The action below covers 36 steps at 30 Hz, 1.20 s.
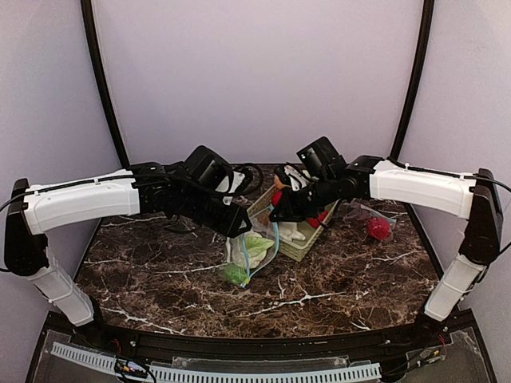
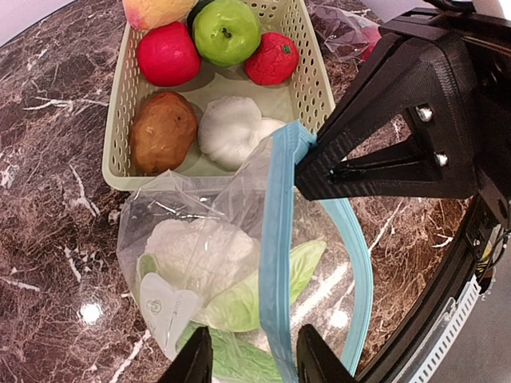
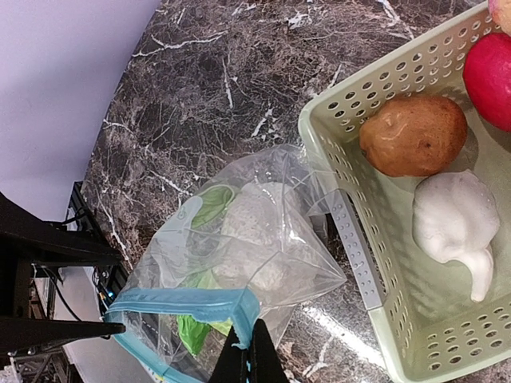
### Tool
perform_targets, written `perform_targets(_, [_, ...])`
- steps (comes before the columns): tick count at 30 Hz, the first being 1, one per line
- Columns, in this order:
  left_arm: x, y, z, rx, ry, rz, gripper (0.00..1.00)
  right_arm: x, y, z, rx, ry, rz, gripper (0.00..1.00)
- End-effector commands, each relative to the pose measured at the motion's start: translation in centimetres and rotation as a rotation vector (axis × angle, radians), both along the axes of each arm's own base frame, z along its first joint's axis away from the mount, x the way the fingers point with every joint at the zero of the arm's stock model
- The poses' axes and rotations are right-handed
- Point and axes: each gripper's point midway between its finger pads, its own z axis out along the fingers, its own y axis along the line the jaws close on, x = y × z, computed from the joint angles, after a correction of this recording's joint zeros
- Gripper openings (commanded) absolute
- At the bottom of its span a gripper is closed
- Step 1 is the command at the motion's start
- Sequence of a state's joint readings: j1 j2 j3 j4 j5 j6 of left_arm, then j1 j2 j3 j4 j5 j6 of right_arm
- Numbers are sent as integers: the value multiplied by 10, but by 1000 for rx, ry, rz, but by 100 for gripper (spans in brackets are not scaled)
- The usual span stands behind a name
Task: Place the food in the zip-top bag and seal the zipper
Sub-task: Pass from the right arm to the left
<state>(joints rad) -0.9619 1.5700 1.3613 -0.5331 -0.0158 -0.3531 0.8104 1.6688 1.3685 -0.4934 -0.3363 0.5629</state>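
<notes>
The clear zip-top bag (image 2: 200, 239) lies on the marble beside the basket, with a white cauliflower (image 2: 204, 251) and green leaves (image 2: 255, 299) inside. Its blue zipper (image 2: 275, 263) hangs open. My right gripper (image 3: 249, 351) is shut on the zipper's corner and holds it up. My left gripper (image 2: 255, 355) is open, its fingers standing either side of the blue strip without touching it. More food sits in the pale green basket (image 2: 116, 104): a brown potato (image 2: 164, 132), a white vegetable (image 2: 231, 132), a red fruit (image 2: 166, 54), a green apple (image 2: 227, 30) and a strawberry (image 2: 271, 58).
In the top view both grippers, left (image 1: 239, 227) and right (image 1: 275, 214), meet over the bag (image 1: 251, 255) at the table's middle. A second crumpled clear bag with a red item (image 1: 378, 229) lies to the right of the basket (image 1: 299, 239). Black cables (image 1: 251, 179) lie behind.
</notes>
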Motion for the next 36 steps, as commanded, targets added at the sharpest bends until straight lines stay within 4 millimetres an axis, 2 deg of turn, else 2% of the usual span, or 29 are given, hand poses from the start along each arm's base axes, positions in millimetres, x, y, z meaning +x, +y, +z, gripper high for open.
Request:
perform_targets(1, [2, 5, 1, 48, -15, -7, 36, 4, 7, 7, 8, -33, 5, 0])
perform_targets(5, [5, 4, -1, 66, -20, -12, 33, 5, 7, 8, 6, -35, 4, 0])
perform_targets(6, [5, 3, -1, 66, -21, -14, 30, 5, 7, 8, 5, -36, 4, 0])
perform_targets(9, [6, 2, -1, 74, -27, -23, 11, 5, 7, 9, 1, -39, 4, 0])
perform_targets(11, [7, 3, 1, 77, -36, -23, 3, 6, 4, 12, -8, -51, -1, 0])
perform_targets(13, [8, 3, 3, 80, -44, -31, 1, 9, 0, 19, -21, -80, -12, 0])
perform_targets(14, [9, 3, 5, 78, -47, -34, 1, 10, -4, 24, -31, -103, -17, 4])
perform_targets(18, [14, 9, 9, 75, -38, -45, 1, 19, -24, 46, -86, -204, -68, 38])
perform_targets(20, [18, 16, 13, 70, -37, -39, 1, 25, -38, 54, -124, -247, -101, 52])
perform_targets(25, [23, 31, 29, 31, -38, -57, 1, 50, -83, 66, -229, -326, -224, 77])
perform_targets(30, [33, 52, 42, 17, -58, -37, 1, 77, -108, 67, -303, -384, -298, 89])
perform_targets(33, [38, 66, 46, 6, -74, -14, 1, 95, -113, 60, -358, -408, -316, 94])
perform_targets(36, [41, 76, 39, -11, -81, 0, 1, 114, -111, 52, -375, -409, -325, 96])
